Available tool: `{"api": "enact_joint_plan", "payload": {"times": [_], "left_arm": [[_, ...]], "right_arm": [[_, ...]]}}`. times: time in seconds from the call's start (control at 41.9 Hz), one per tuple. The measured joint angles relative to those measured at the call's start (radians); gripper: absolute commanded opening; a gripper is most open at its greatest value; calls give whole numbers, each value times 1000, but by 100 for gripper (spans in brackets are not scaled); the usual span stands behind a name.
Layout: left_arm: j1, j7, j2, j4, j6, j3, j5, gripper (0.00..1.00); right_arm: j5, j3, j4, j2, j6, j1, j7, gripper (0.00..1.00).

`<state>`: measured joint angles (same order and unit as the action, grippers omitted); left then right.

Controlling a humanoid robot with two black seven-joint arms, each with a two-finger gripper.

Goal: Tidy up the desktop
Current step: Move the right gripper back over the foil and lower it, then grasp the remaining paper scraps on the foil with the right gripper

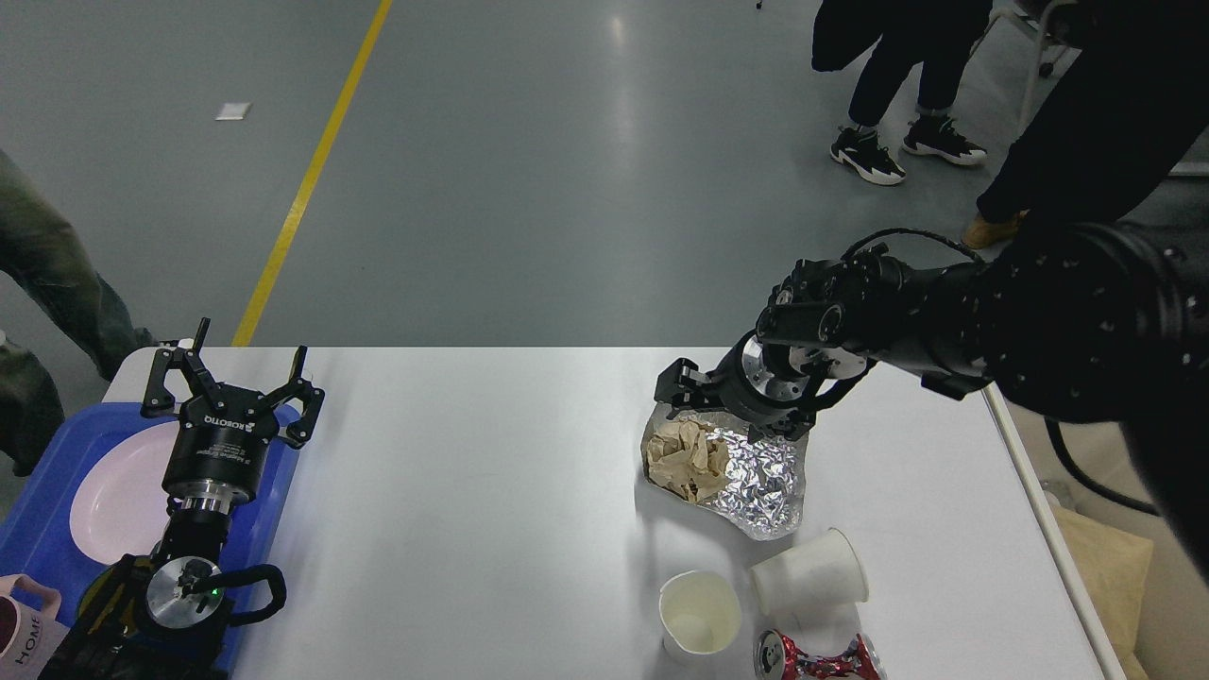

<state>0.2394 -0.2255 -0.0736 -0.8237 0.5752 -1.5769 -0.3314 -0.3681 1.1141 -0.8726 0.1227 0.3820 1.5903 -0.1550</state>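
Across the lower half of the head view spreads the desktop [491, 491], white and wide, with litter gathered at its lower right and dishes parked at its lower left. Right of centre, the right gripper [732, 408] is above the far edge of a crumpled sheet of foil [765, 477] that carries a wad of brown paper [688, 460]; it looks set to pinch the foil so both can be lifted as one bundle, but its fingers are dark and seen end-on, so whether they have closed I cannot tell. Below the foil, near the bottom edge, an upright paper cup [699, 614], a tipped paper cup [812, 571] and a crushed red can [817, 656] lie close together, probably waiting their turn. At lower left, the left gripper [231, 382] hangs with fingers spread wide and empty above a blue tray [52, 472] holding a pink plate [118, 491]; a pink mug [24, 623] sits at the corner.
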Motion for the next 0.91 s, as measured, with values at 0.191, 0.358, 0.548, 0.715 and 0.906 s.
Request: {"api": "enact_joint_plan", "payload": {"times": [0.191, 0.358, 0.548, 0.715, 0.906], "left_arm": [[0, 0, 0, 0, 0, 0, 0, 97], [1, 0, 0, 0, 0, 0, 0, 97], [1, 0, 0, 0, 0, 0, 0, 97], [1, 0, 0, 0, 0, 0, 0, 97], [1, 0, 0, 0, 0, 0, 0, 97]], "right_arm": [[-4, -32, 54, 3, -48, -85, -15, 100], [-4, -79, 123, 8, -83, -161, -16, 100], [7, -93, 213, 22, -113, -254, -17, 100], [17, -93, 222, 23, -156, -282, -17, 100], [21, -93, 237, 27, -183, -315, -17, 100]]}}
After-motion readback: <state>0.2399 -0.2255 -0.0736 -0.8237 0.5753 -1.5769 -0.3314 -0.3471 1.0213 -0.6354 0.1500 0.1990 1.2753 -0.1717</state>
